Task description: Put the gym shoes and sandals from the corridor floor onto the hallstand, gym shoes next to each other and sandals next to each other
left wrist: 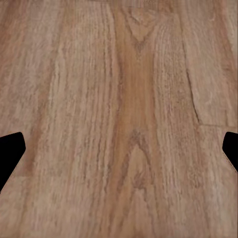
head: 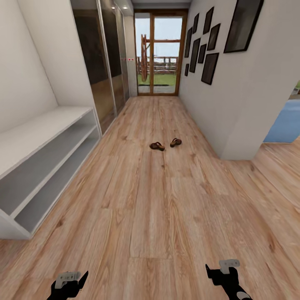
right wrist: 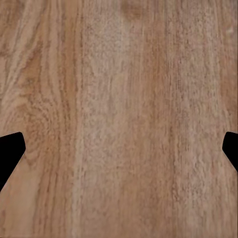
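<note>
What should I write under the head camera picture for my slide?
Two brown sandals lie apart on the corridor floor, the white rack empty beside them.

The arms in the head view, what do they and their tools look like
Both are black. The left tool and right tool each have dark pointed fingers and a light grey bracket with small holes on top. The right arm shows a pale ring near the picture's bottom edge. No cables or markings are visible.
</note>
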